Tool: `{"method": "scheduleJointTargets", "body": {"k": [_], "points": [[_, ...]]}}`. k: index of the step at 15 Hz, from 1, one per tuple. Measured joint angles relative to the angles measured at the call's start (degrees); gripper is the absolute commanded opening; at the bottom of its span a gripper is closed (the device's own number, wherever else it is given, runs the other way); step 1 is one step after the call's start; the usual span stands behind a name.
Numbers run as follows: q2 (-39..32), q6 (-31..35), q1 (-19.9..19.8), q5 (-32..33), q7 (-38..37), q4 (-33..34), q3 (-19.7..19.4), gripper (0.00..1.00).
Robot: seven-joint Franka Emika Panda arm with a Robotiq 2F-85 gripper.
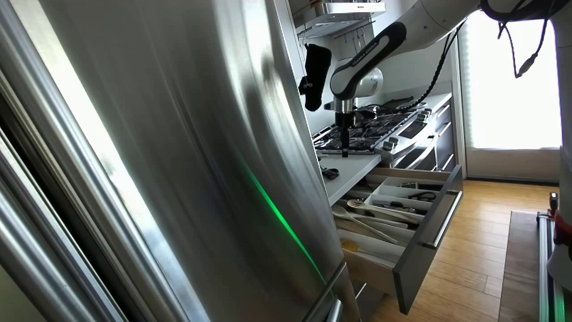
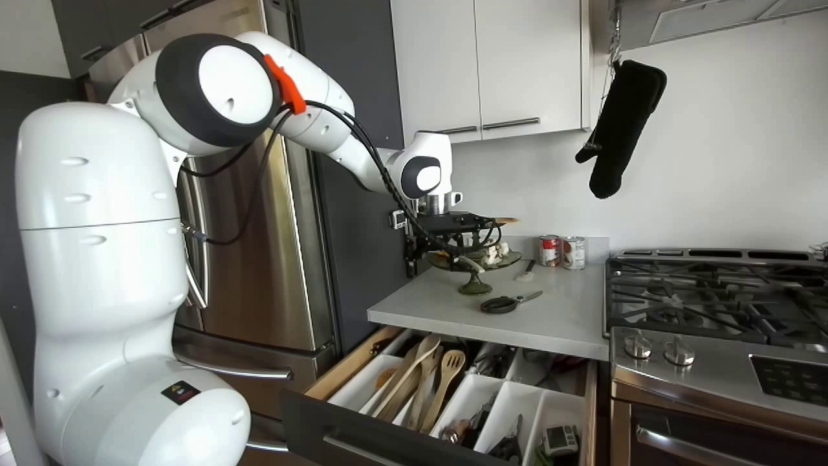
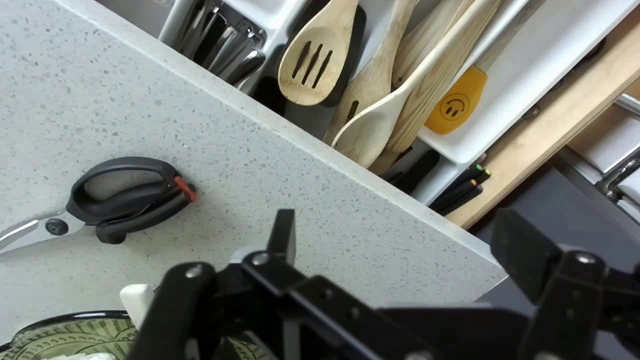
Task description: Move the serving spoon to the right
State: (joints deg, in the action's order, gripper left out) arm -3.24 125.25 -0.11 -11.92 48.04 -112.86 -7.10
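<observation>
The fingers (image 3: 285,232) stand wide apart, holding nothing. The slotted spoon (image 3: 320,61), or perhaps the plain spoon (image 3: 370,127), seems meant; both lie in the drawer (image 3: 545,136) beside the spatula (image 3: 372,72), which an imprecise grasp may drag along.

Burns white at the window (image 1: 509,112) in an exterior view; streaks the fridge (image 1: 187,170) with glare and 1 green line (image 1: 281,217); blurs the near gripper (image 3: 395,224) in the wrist view.

Scissors (image 2: 508,302) lie on the counter (image 2: 569,317) — wooden spoons (image 2: 451,367) in the drawer (image 2: 312,419).
</observation>
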Motion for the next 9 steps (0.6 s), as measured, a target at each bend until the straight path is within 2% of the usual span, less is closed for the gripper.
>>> {"method": "scheduleJointTargets", "body": {"k": [3,6,9], "points": [[-1.3,1.8,-1.3,-0.9,-0.2,1.3,0.5,1.00],[-4.1,6.7,-2.9,-2.7,1.5,3.6,1.0,1.00],[-7.3,11.0,-4.8,-6.0,7.5,5.7,2.2,1.00]]}}
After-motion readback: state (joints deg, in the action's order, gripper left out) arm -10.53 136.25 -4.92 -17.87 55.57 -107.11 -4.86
